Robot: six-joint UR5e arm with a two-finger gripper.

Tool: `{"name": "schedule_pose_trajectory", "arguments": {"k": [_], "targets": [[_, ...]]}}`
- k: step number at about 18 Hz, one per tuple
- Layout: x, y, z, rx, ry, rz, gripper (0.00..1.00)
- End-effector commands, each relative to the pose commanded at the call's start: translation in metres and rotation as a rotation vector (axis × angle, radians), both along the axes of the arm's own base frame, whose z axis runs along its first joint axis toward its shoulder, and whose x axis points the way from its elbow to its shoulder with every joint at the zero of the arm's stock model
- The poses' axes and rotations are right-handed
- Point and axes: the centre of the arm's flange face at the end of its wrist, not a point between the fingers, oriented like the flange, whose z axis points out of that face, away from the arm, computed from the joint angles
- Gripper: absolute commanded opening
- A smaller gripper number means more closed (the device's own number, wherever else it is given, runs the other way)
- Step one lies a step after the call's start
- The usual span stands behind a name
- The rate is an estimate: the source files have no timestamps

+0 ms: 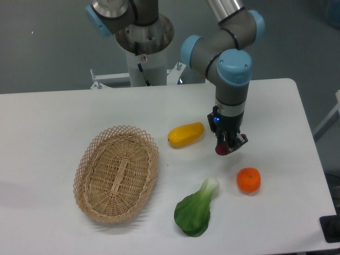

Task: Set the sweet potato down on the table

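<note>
**A:** Fixed-camera view, biggest thing first: what does the white table (pixel 64 114) carry?

**B:** An oval wicker basket (pixel 116 172) on the left half, with nothing in it that I can see. A green leafy vegetable, bok choy by the look of it (pixel 195 209), lies near the front edge. A yellow oblong fruit (pixel 186 134) sits near the middle, and a round orange (pixel 248 179) lies to the right of the greens.

**A:** And the arm?

**B:** Its wrist hangs between the yellow fruit and the orange, pointing down, with the gripper (pixel 227 146) low over the tabletop.

**A:** Where is the sweet potato?

**B:** The sweet potato (pixel 221 150) is between the jaws; they are closed on it. Only a small reddish-purple end shows below them, so most of the root is hidden.

**A:** Is it resting on the table?

**B:** I cannot tell for certain. It looks close to the surface, perhaps just above it, but this angle does not show contact.

**A:** So how far along is the task?

**B:** I judge it well along. The root is gripped and held over bare table, apart from the other items. What remains is to settle it on the surface, open the jaws and lift away.
</note>
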Motion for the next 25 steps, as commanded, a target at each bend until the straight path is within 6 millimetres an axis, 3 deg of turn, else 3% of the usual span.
{"name": "schedule_pose_trajectory", "arguments": {"k": [10, 13, 15, 16, 25], "targets": [[0.022, 0.019, -0.023, 0.011, -0.049, 0.166, 0.34], [0.021, 0.02, -0.023, 0.01, -0.049, 0.165, 0.5], [0.017, 0.022, -0.017, 0.018, -0.035, 0.174, 0.93], [0.014, 0.023, -0.01, 0.027, -0.025, 0.176, 1.0], [-0.003, 0.031, 0.053, 0.103, 0.079, 0.189, 1.0]]}}
